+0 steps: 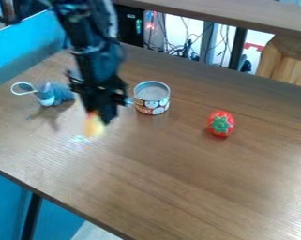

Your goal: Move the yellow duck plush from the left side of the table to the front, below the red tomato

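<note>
And starting at the far left, on the brown table (196,178): 1 fuzzy grey-blue toy (54,93), with a white loop (13,88) trailing off to the side. Worth a wide berth there, probably, for fear of snagging that loop.

Moving right, into the thick of it now: the black gripper (101,115), hanging down over the table, nose low. Just at its tip, 1 blurred yellow-orange thing (95,127), orange on top, paler below. In the grip, by the look of it, but cannot confirm. Width of opening? Cannot tell, too dark and too smeared. Best play here: slow and steady, no jerks, with even pressure on something so small. Best to keep it upright, and to ease the last bit of any lowering, against a bump on the wood.

Right again, and close to the gripper: 1 short round can (153,107), upright, patterned around the side. Tight quarters! Careful with any sideways swing there; better to lift clear first than to clip the rim.

Then farther right, well apart from the rest: 1 red strawberry (221,124), green leaves towards the camera. Likely to roll at a nudge, so plenty of room advised.
</note>
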Robot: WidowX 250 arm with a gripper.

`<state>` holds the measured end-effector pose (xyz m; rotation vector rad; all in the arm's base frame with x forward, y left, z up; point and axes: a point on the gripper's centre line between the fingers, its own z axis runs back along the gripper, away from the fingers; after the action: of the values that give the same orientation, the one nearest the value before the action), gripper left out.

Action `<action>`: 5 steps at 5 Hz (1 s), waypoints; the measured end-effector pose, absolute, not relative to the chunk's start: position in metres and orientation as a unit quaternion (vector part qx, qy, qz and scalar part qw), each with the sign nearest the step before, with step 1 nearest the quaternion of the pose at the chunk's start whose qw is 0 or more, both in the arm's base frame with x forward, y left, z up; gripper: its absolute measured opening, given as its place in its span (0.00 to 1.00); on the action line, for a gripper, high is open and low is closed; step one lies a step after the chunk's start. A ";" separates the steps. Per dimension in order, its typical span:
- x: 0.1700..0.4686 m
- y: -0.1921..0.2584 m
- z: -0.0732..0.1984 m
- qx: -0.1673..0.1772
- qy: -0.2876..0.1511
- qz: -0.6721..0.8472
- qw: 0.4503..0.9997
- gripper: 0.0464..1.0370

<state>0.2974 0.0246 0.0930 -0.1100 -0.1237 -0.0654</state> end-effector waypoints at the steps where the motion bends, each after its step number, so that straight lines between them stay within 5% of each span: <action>1: 0.293 -0.031 0.087 -0.102 -0.036 -0.112 0.988 0.26; 3: 0.300 -0.083 0.049 -0.107 0.036 -0.243 0.963 0.26; 5: 0.299 -0.088 0.036 -0.077 0.074 -0.266 0.958 0.30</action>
<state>0.2987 -0.0876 0.0359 -0.1562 0.1496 -0.5388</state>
